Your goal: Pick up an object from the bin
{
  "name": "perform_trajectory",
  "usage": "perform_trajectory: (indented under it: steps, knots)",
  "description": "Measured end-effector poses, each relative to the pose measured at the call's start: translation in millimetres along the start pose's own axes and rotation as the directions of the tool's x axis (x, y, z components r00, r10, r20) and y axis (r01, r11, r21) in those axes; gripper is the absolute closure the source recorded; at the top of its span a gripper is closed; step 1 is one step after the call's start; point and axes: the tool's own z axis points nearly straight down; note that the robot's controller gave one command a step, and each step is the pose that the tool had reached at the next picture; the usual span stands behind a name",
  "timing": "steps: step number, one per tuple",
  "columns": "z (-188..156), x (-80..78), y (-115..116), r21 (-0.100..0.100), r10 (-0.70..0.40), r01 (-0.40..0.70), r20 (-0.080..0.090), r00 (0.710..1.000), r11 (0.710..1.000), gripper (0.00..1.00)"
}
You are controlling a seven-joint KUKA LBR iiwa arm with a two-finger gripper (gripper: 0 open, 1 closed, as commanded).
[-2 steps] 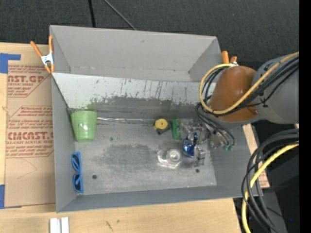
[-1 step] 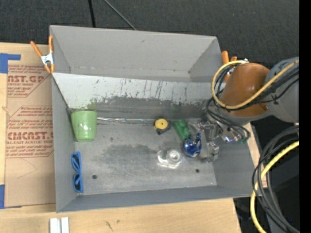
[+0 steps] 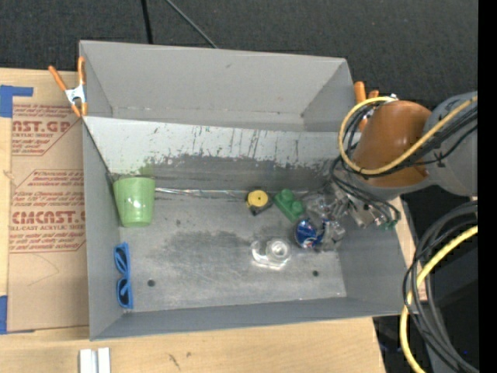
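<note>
The orange cover (image 3: 392,142) on the arm's wrist rises highest toward the camera, over the right rim of the bin (image 3: 210,76). Below it the hand (image 3: 326,225) is low on the bin floor at the right end. Whether it is wide or narrow cannot be told, since cables and metal parts crowd that spot.

Touching or just beside the hand, on its left, lies a small blue rounded thing (image 3: 307,234), glossy with light marks. It looks light and hard, and its curved, shiny surface would likely slip, so a grip across its widest part seems safest. Whether the hand already has it is not clear.

A clear plastic piece (image 3: 270,253) lies just beside the blue thing on the lower left. A green block (image 3: 289,203) sits near it on the upper left, and a yellow disc (image 3: 258,200) lies beyond that. These three neighbours leave little room on that side, and the bin's sloping right wall (image 3: 365,270) is close behind the hand. Straight up looks like the freest way out.

The middle of the floor is open. A green cup (image 3: 135,200) and a pair of blue toy glasses (image 3: 123,274) lie well apart by the left wall.
</note>
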Motion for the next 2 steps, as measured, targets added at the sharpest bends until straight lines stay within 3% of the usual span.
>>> perform_trajectory:
  steps: [1, 2]
  knots:
    - [-85, 4.3, 5, -0.008, -0.558, 0.558, -0.004, 0.83, 0.83, 1.0]
    - [-173, -12.0, 4, -0.003, -0.564, 0.564, -0.002, 0.826, 0.826, 1.0]
